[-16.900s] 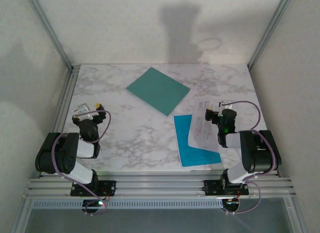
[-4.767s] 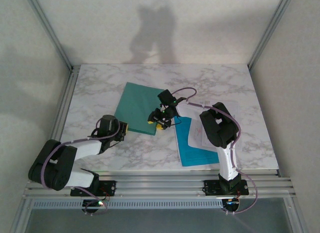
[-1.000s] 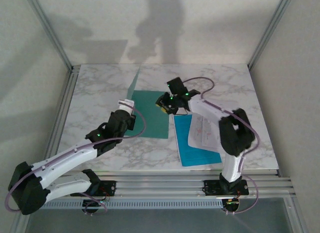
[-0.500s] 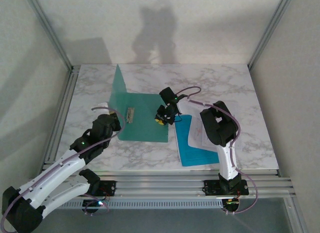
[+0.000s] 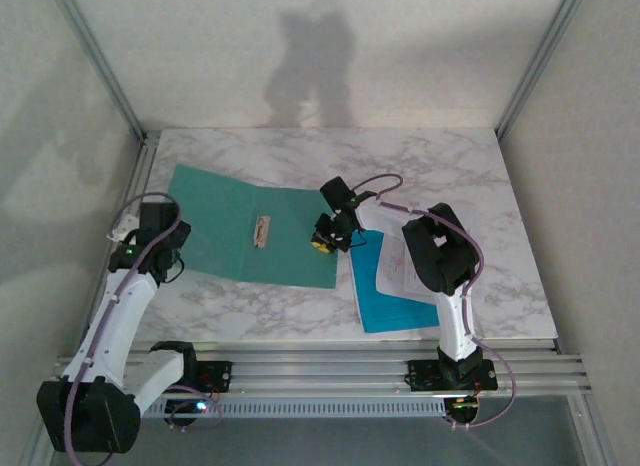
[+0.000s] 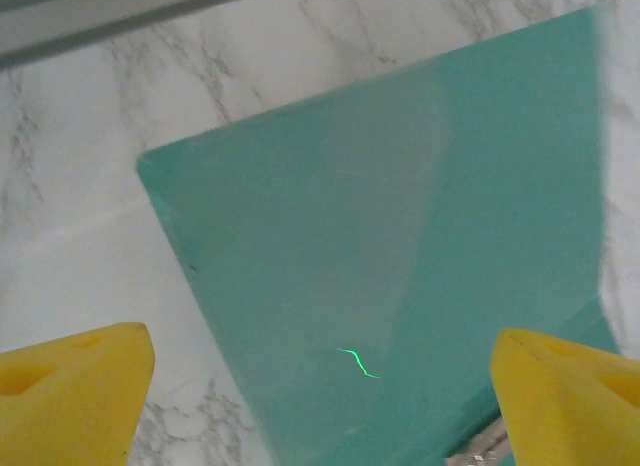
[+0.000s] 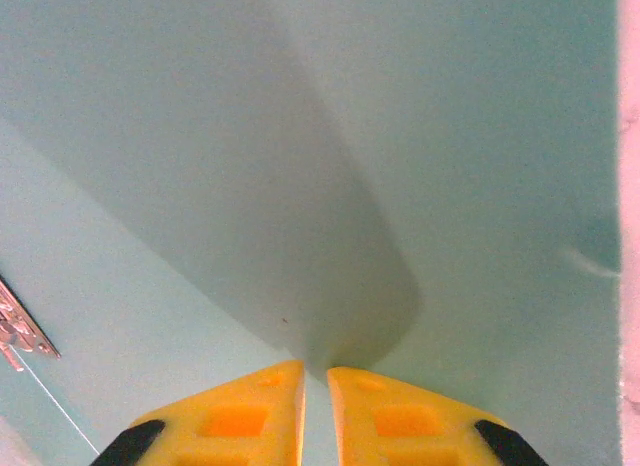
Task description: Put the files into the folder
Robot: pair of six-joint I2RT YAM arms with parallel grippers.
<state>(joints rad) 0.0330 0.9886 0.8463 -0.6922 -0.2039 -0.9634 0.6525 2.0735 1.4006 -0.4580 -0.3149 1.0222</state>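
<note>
The dark teal-green folder [image 5: 215, 221] lies opened flat on the left half of the marble tabletop [image 5: 430, 166], its two leaves spread and a small metal clip [image 5: 262, 231] along the centre fold. The left gripper [image 6: 320, 386] hangs over the leaf nearest the left edge, yellow fingers [image 6: 70, 386] spread wide and released. The right gripper [image 5: 322, 244] sits clenched over the right leaf's edge, nothing seen between its tips. The white files [image 5: 410, 261] rest on a cyan sheet [image 5: 385, 306] toward the near right corner.
</note>
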